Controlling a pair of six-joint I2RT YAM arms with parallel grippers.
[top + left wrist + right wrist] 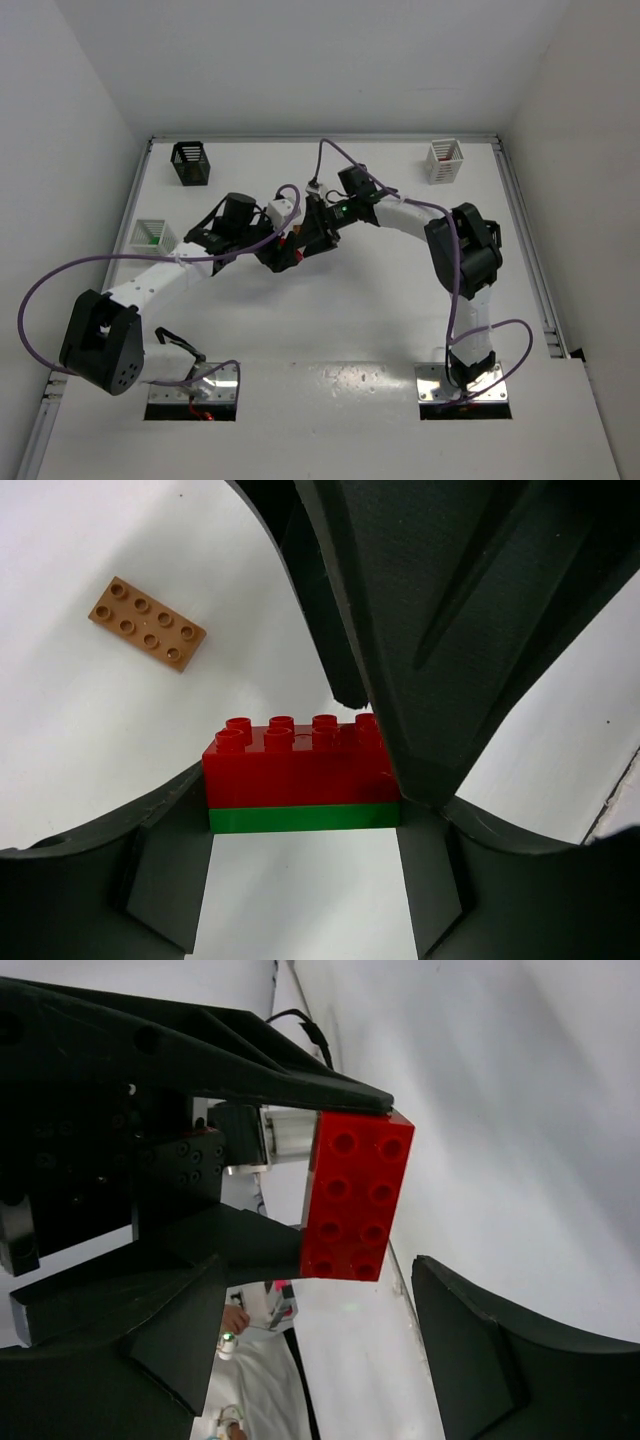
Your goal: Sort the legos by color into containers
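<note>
1. The sorting looks partly done at best. The left pincer [298,792] is clenched on a short red-and-green stack [300,775]. This is a red eight-stud plastic brick [355,1195] seated on a thin green plastic plate [303,818], and the two colours are not yet pulled apart.
2. The right pincer [322,1285] stands released about that stack, with a gap showing between its far finger and the red brick.
3. A flat orange-brown plastic plate [147,623] lies loose and unsorted on the white bench [330,330]. In the left wrist view it is beyond the stack and to its left.
4. Four containers show from above, one a black basket partly hidden behind the right arm, all well apart from the stack.
   - The white slatted basket [152,234] to the stack's left holds something green, perhaps with a red speck; it is too small to be sure.
   - The contents of the black slatted basket [190,163], beyond-left of the stack, cannot be made out.
   - The same goes for the second white basket [444,160], beyond-right of the stack.
5. The stack hangs near mid-bench, with bare surface between it and every basket. The raised side rails [525,240] and the enclosure walls lie far out from the stack, close behind the baskets. I judge that a drop there leaves little room to overshoot.
6. Both arms crowd the stack, and the purple cables [340,155] loop close by, so they likely must part before either can travel.
</note>
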